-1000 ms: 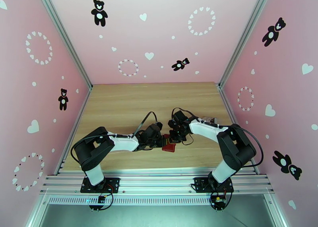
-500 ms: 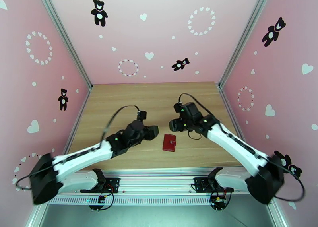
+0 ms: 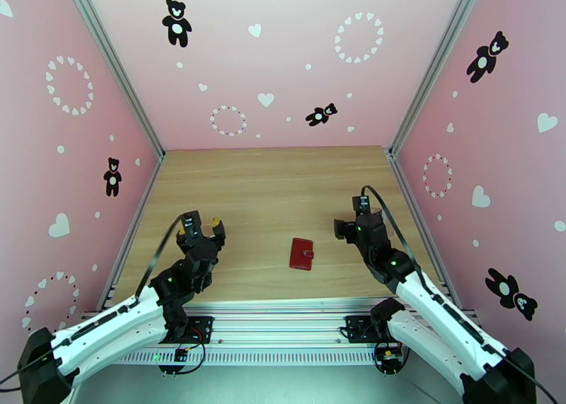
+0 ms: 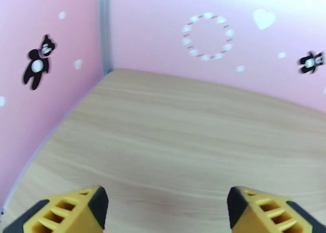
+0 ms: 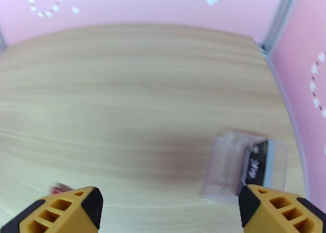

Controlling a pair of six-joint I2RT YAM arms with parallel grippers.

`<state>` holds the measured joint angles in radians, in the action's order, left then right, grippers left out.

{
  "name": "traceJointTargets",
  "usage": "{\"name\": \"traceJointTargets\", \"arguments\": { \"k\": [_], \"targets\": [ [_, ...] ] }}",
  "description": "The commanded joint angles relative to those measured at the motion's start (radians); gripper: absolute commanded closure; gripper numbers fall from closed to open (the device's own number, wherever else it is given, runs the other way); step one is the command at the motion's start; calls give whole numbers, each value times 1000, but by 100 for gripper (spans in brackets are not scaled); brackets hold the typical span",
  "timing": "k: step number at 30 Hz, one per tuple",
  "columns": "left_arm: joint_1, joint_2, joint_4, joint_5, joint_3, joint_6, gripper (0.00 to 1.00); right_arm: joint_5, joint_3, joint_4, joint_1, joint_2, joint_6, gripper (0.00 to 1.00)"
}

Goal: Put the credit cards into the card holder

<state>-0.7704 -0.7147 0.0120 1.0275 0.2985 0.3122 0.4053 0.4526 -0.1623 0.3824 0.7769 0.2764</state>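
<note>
The card holder is lying folded shut on the wooden table, toward its 6 o'clock edge; its contents are hidden. The left gripper is hanging well apart at the holder's 9 o'clock, jaws spread wide on nothing. The right gripper, at the holder's 3 o'clock, is likewise gaping empty, finger bases cut off by the frame. In the right wrist view, at 4 o'clock, a clear plastic case is lying partly behind one finger, its dark contents too blurred to identify.
</note>
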Motion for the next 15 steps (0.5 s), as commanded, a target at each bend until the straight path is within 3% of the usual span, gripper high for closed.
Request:
{"name": "traceJointTargets", "arguments": {
  "k": [1,3,9,13,15],
  "targets": [
    [108,31,176,-45,-35,-92,17,22,-51,252,-77,-9,-68,5],
    [181,42,233,-166,-54,-151,17,-20,-69,298,-138,36,-83,5],
    [401,-53,353,-326,-53,-203,17,-43,-111,524,-225,248,-115,4],
    [548,-224,520,-450,-74,-233,19,-7,-124,792,-274,487,-83,4],
    [646,-346,619,-514,-93,-146,19,12,-75,775,-285,539,-87,5]
  ]
}}
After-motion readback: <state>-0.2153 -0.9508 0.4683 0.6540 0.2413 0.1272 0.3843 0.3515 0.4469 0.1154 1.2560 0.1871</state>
